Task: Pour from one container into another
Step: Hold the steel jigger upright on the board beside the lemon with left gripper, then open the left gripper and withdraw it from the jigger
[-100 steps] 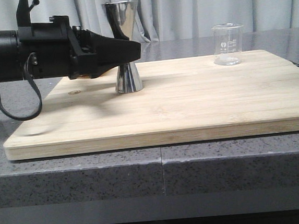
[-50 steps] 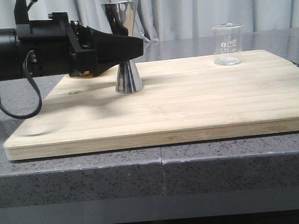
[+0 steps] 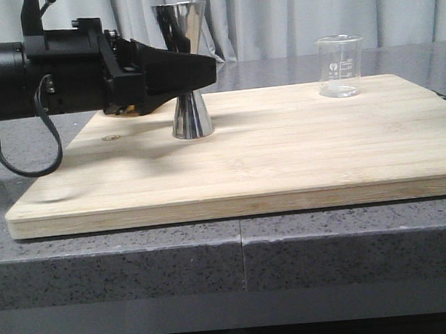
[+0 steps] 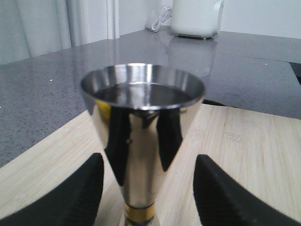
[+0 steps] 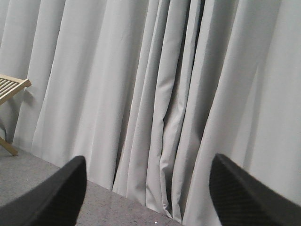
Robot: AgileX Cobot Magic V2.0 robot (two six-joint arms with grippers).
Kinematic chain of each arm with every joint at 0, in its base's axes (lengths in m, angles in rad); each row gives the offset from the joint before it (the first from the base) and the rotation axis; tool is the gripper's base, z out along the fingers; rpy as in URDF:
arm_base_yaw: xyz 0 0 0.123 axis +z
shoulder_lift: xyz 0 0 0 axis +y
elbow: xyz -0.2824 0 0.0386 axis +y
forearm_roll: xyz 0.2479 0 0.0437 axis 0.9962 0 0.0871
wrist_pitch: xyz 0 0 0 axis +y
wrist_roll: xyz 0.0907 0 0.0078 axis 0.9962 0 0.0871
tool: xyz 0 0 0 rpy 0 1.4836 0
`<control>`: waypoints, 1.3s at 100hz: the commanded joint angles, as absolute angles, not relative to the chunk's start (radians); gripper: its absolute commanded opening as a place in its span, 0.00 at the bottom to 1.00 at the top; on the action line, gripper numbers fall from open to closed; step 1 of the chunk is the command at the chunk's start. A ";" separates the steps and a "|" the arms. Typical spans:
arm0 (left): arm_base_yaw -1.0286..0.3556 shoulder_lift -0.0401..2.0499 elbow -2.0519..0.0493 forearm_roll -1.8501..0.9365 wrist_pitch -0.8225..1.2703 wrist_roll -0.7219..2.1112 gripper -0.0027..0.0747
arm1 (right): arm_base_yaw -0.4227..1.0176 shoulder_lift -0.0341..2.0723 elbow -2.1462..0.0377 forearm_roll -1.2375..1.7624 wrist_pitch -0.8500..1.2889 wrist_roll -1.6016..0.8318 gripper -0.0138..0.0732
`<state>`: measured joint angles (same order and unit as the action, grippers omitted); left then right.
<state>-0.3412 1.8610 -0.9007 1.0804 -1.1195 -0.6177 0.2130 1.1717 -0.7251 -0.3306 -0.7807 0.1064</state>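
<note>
The shiny steel jigger (image 3: 192, 116) stands upright on the left part of the wooden board (image 3: 284, 154). My left gripper (image 3: 204, 70) reaches in from the left at the height of its waist. In the left wrist view the jigger (image 4: 143, 117) stands between the two black fingers with gaps on both sides; the left gripper (image 4: 148, 162) is open around it, just above the gold band. The clear glass beaker (image 3: 340, 65) stands alone at the board's back right. My right gripper (image 5: 148, 162) is open and holds nothing, facing curtains; it does not show in the front view.
The board lies on a grey speckled counter (image 3: 137, 260) with a front edge close to the camera. Grey curtains (image 3: 288, 13) hang behind. A white appliance (image 4: 195, 19) stands far back on the counter. A slatted wooden frame (image 5: 11, 87) shows beside the curtains.
My left gripper has risen a little and slid slightly further right along the jigger's waist. The jigger and beaker have not moved.
</note>
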 commanded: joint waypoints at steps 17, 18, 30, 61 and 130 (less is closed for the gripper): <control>-0.328 1.819 -0.920 1.022 -1.189 -0.621 0.62 | 0.215 1.143 -0.747 -0.316 -0.854 0.106 0.73; -0.326 1.819 -0.920 1.022 -1.189 -0.621 0.62 | 0.215 1.143 -0.747 -0.316 -0.854 0.106 0.73; -0.305 1.819 -0.920 1.024 -1.212 -0.628 0.62 | 0.215 1.143 -0.747 -0.315 -0.854 0.106 0.73; -0.291 1.816 -0.920 1.072 -1.249 -0.695 0.62 | 0.215 1.143 -0.747 -0.310 -0.854 0.106 0.73; -0.289 1.816 -0.920 1.107 -1.305 -0.707 0.62 | 0.215 1.143 -0.747 -0.310 -0.854 0.106 0.73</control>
<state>-0.2950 1.8610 -0.9007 1.1463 -1.1461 -0.6961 0.2130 1.1717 -0.7251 -0.3288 -0.7807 0.1064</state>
